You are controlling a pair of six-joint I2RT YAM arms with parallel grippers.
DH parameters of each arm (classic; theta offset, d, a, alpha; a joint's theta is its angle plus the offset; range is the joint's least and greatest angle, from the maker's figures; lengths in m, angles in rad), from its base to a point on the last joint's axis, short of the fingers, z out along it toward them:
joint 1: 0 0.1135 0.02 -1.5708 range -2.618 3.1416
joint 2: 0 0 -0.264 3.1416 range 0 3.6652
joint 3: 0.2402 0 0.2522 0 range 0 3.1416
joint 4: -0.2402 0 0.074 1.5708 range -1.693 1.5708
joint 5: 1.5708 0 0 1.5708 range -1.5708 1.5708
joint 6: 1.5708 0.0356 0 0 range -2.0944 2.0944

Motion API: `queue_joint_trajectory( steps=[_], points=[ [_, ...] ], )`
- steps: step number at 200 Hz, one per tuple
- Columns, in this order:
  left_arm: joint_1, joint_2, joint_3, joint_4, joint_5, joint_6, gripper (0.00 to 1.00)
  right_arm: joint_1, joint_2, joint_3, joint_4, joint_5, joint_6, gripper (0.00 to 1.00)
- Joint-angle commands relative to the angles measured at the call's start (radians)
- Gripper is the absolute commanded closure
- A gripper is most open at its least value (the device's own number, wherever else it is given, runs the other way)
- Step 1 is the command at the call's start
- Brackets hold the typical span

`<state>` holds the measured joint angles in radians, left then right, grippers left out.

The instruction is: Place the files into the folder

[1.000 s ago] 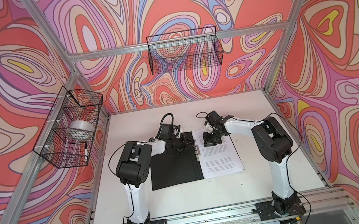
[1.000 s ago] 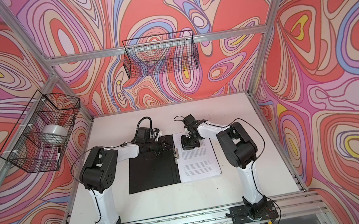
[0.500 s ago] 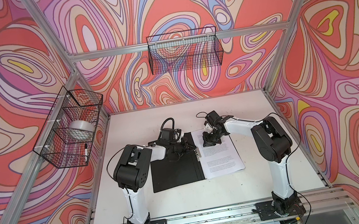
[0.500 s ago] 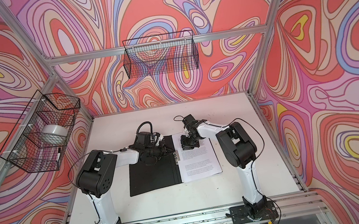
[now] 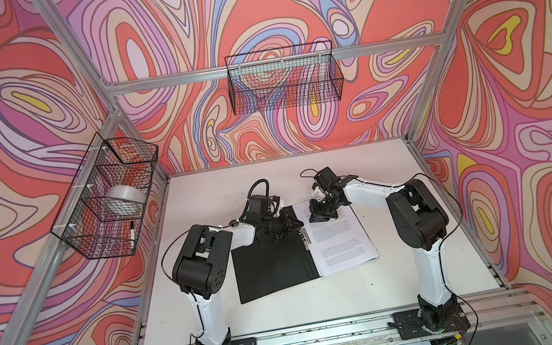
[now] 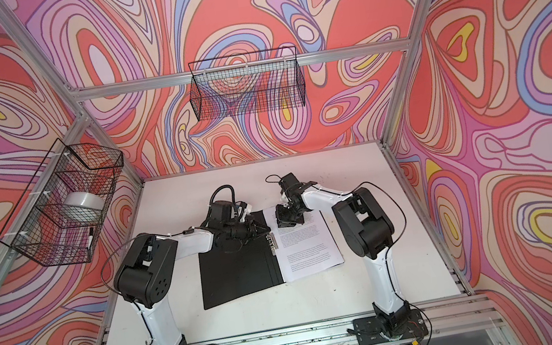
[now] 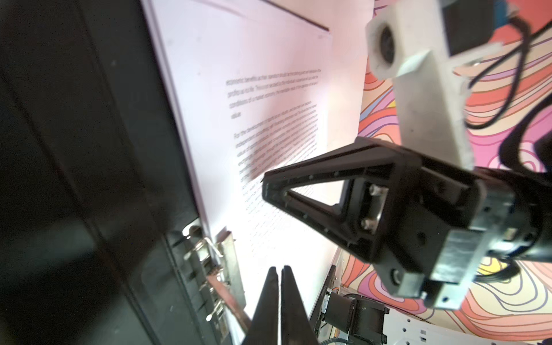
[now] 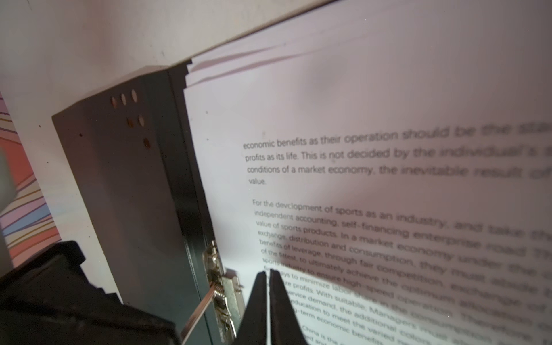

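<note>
Open folder [image 5: 274, 267] mid-worktop [image 5: 395, 274], files [image 5: 341, 241] on its right leaf against the spine clip [image 8: 219, 283], left gripper [image 5: 295, 223] pinched together by the clip, right gripper [image 5: 322, 215] nearly together over the files, print legible only from the right wrist, left arm [image 5: 239, 233] hiding the folder's far corner.
</note>
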<state>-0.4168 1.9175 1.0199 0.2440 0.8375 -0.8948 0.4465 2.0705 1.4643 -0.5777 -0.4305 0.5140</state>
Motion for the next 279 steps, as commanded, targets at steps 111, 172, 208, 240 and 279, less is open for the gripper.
queue_joint_trajectory(
  steps=[111, 172, 208, 240, 279],
  points=[
    [0.032, -0.707, -0.073, -0.567, -0.584, 0.315, 0.0, -0.145, -0.582, -0.342, 0.248, 0.016, 0.29, 0.01],
    [0.039, -0.881, -0.308, -0.588, -0.582, 0.217, 0.01, -0.126, -0.594, -0.472, 0.277, 0.02, 0.546, 0.27],
    [0.04, -0.833, -0.377, -0.576, -0.51, 0.191, 0.04, -0.117, -0.623, -0.506, 0.173, 0.178, 0.461, 0.31],
    [0.042, -0.798, -0.444, -0.523, -0.443, 0.157, 0.04, -0.028, -0.611, -0.447, 0.11, 0.186, 0.406, 0.18],
    [0.04, -0.752, -0.553, -0.398, -0.403, 0.093, 0.05, 0.088, -0.549, -0.456, 0.208, 0.161, 0.603, 0.35]
  ],
)
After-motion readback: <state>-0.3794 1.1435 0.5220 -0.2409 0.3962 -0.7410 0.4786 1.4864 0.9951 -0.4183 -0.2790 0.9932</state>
